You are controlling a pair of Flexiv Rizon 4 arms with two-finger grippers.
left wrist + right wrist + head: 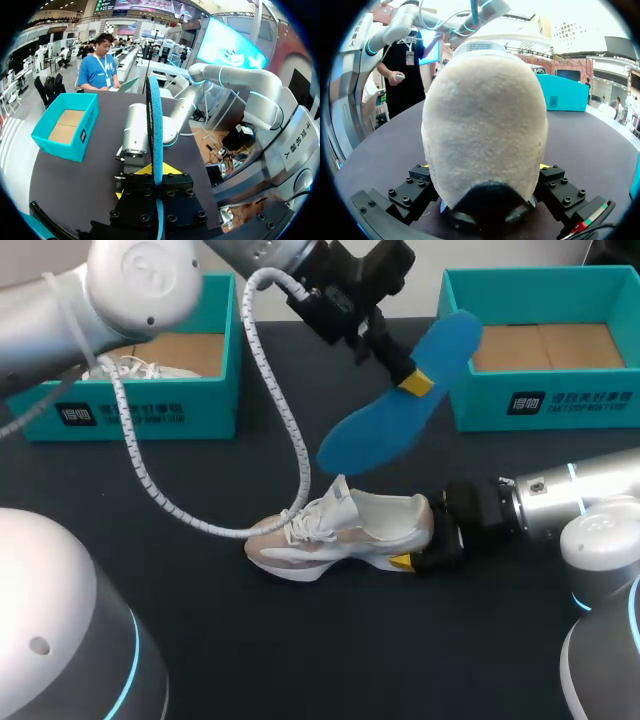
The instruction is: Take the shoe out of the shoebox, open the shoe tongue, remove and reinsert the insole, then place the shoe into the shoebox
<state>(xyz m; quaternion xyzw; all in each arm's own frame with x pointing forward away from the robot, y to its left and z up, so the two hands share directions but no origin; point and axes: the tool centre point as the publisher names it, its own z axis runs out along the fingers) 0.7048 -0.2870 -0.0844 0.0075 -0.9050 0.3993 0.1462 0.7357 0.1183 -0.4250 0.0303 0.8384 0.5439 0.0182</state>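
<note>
Head view, left gripper (415,381): up over the desk (300,650), pinching the blue insole (400,400) at its edge, and the insole hangs in the air above the shoe.
Head view, shoe (345,530): white sneaker on its sole mid-desk, heel clamped in the right gripper (428,540).
Head view, boxes: the left shoebox (150,410) holds a second shoe (135,368); the right shoebox (545,405) stands well apart.
Left wrist view, insole (155,125): edge-on, nipped tight in the left gripper (156,172); right shoebox (82,132) beyond it.
Right wrist view, shoe (485,115): its heel fills the right gripper (486,175), fingers pressing both sides.
</note>
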